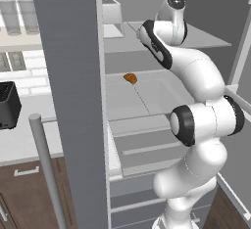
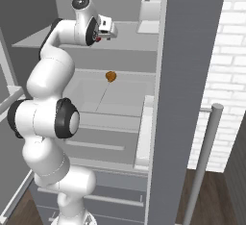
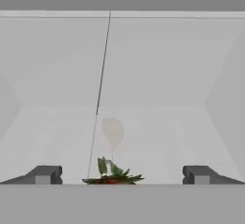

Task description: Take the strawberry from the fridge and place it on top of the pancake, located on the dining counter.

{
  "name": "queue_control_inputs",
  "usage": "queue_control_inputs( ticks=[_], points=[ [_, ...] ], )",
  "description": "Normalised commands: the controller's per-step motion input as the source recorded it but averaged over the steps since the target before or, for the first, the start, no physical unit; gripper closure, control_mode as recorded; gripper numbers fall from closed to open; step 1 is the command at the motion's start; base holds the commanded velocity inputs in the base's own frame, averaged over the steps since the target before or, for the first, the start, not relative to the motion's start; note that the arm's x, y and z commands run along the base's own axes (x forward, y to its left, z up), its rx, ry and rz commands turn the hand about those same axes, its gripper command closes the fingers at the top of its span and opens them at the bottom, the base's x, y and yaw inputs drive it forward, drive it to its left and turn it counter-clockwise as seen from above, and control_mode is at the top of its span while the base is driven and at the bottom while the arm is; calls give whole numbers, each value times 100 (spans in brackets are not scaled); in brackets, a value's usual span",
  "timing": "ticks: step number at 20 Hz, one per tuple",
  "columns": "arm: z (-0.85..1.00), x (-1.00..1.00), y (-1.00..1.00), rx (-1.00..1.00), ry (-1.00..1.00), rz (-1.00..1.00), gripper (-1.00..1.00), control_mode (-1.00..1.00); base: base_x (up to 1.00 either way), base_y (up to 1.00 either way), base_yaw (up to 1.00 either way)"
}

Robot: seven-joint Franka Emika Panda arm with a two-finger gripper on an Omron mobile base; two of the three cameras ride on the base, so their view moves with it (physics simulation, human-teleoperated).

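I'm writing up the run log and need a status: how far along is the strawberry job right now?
Done: the fridge stands open and the arm reaches in at the upper shelf. In hand: the open gripper brackets the strawberry, leafy top visible between its fingertips, not yet grasped. Left: closing on it, lifting out, carrying it to the pancake.

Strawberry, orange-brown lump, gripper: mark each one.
strawberry (image 3: 113, 176): hand view, on its green leafy top between the finger tips.
orange-brown lump (image 1: 130, 78): left base view, its middle, on the fridge shelf.
gripper (image 3: 122, 175): hand view, midway between the two dark finger tips, jaws open.
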Motion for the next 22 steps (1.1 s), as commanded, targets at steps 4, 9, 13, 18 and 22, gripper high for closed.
queue_control_inputs(
  ticks=[4,9,13,18,22],
  points=[
    [-26,0,0,0,0,0,100,-100,0,0,0],
    [-23,0,0,0,0,0,100,-100,0,0,0],
    [-20,-15,0,0,0,-3,100,-100,0,0,0],
    [-26,-29,0,0,-13,-6,100,-100,0,0,0],
    [1,-37,-3,2,-14,-6,100,-100,0,0,0]
  ],
)
